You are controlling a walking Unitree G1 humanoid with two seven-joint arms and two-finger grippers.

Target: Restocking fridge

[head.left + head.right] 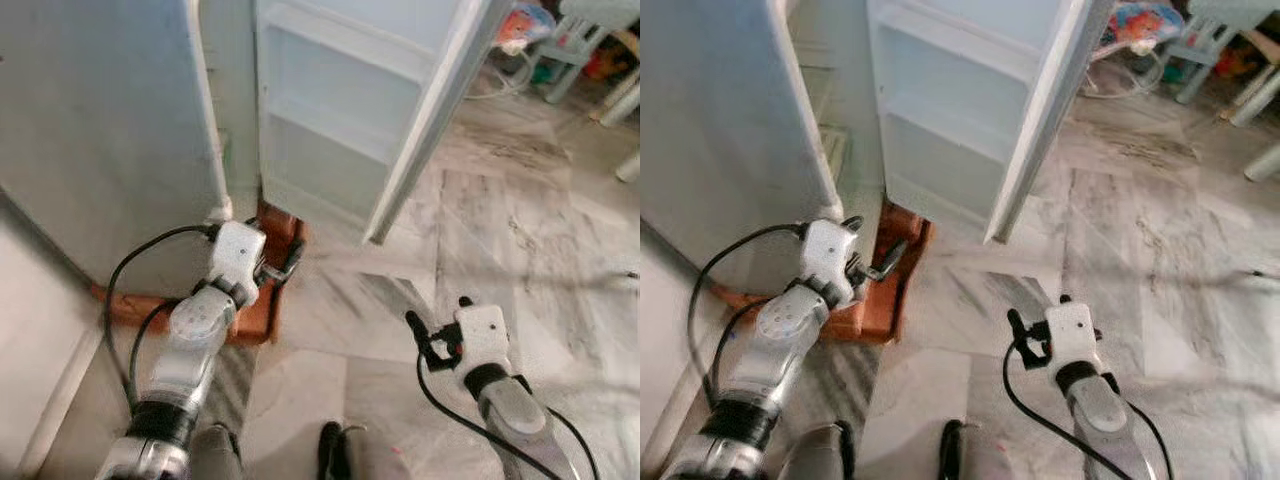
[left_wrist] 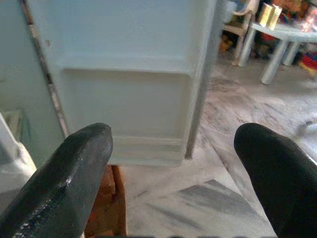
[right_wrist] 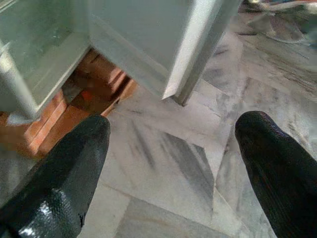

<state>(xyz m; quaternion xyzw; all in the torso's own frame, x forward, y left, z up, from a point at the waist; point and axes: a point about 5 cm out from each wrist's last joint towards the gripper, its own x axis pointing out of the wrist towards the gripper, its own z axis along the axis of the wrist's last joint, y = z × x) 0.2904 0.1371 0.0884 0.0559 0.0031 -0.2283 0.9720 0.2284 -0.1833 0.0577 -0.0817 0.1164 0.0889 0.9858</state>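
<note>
Fridge [image 1: 100,130] stands ahead on a brick base [image 1: 265,300], door [image 1: 350,110] swung wide, top cut off, inside hidden. Left pincer [image 1: 285,262] hangs spread by the base; right pincer [image 1: 425,335] spread too, over marble floor [image 1: 520,230], both holding nothing.

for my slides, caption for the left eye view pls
Both open, empty grippers, left and right, before the open fridge door on a marble floor.

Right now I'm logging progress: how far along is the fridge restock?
Done: the fridge door stands open. In hand: nothing; the left gripper by the brick base and the right gripper are open, empty. Left: fetching and shelving items; the door shelves look bare.
</note>
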